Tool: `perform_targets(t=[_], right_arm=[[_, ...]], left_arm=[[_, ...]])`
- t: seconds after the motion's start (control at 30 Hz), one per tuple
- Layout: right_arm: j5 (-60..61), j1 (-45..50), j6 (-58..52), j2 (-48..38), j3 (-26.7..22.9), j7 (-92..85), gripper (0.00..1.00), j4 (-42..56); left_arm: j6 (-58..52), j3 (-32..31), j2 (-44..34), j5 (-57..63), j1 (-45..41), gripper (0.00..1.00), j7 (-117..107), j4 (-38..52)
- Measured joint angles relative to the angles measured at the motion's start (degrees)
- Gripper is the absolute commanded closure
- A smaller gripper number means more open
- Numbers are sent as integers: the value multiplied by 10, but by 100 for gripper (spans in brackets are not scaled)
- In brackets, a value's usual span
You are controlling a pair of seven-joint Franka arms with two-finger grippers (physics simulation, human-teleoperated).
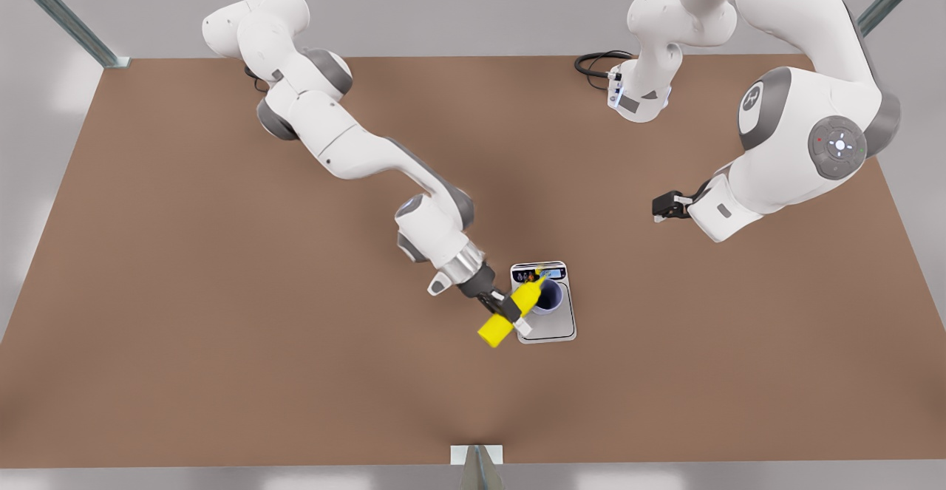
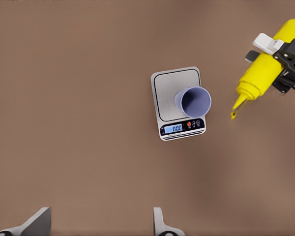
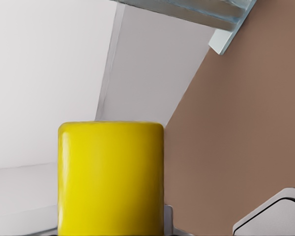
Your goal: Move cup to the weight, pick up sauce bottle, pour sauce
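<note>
The lavender-blue cup [image 1: 548, 298] stands upright on the weight [image 1: 550, 327], set off-centre toward the plate's display end and one side edge, its rim reaching over that edge in the left wrist view. The yellow sauce bottle [image 1: 510, 311] hangs tilted above, nozzle angled down over the cup's mouth, clamped across its body by the right hand [image 1: 505, 311], whose fingers [image 2: 268, 43] close on either side. The left hand [image 1: 657, 207] waits well apart toward the front view's right, its fingers [image 2: 37, 223] spread and empty. Bare brown tabletop [image 1: 222, 327] lies open on every side of the weight.
</note>
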Motion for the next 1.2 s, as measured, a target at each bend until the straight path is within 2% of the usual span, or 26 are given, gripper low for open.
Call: perform_targets(t=[0.13, 0.2, 0.53, 0.77, 0.93, 1.0, 1.07, 1.13, 1.2], right_arm=[[-1, 1, 16, 13, -4, -67, 59, 9], [-1, 20, 14, 23, -35, -77, 60, 34], [-1, 51, 13, 81, -41, -108, 61, 139], [-1, 70, 18, 97, -90, -133, 61, 143], [-1, 74, 17, 102, -95, -160, 61, 143], [4, 71, 11, 88, -90, -157, 61, 141], [7, 45, 1, 45, -51, -155, 62, 113], [9, 22, -2, -5, -33, -153, 62, 52], [28, -5, 0, -56, -30, -153, 62, -18]], left_arm=[[0, -1, 0, 0, 0, 0, -1, -1], [0, -2, 0, 0, 0, 0, 0, -1], [0, -2, 1, 0, 0, 0, 1, -1], [4, 0, 1, 0, 0, 0, 7, -1], [42, -5, 4, 0, 0, 0, 6, -1], [84, -7, 17, 0, 0, 0, 7, -3], [122, -20, 29, -3, -2, 0, 6, -5], [167, -18, 66, -6, -1, 0, 5, -3], [174, -20, 62, -15, -2, 0, 6, -2]])
